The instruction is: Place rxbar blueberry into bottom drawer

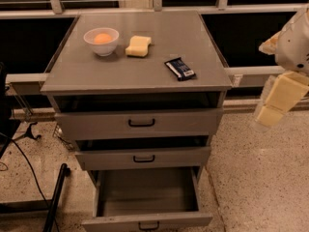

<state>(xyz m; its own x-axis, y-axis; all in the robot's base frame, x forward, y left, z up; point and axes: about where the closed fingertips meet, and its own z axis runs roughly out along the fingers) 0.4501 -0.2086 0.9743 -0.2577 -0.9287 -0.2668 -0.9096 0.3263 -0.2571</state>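
The rxbar blueberry (180, 68), a dark navy wrapper with white lettering, lies flat on the grey cabinet top (145, 76), right of centre near the front edge. The bottom drawer (146, 221) is pulled out at the foot of the cabinet, and the part of its inside that shows holds nothing. My gripper (276, 102), cream-coloured, hangs in the air to the right of the cabinet, higher than the cabinet top, apart from the bar and well to its right. It holds nothing that I can see.
A white bowl (101, 40) with an orange ball and a yellow sponge (138, 46) sit at the back left of the top. The top drawer (140, 123) and middle drawer (143, 158) stand slightly out. A black pole (55, 199) and cables lie on the floor at left.
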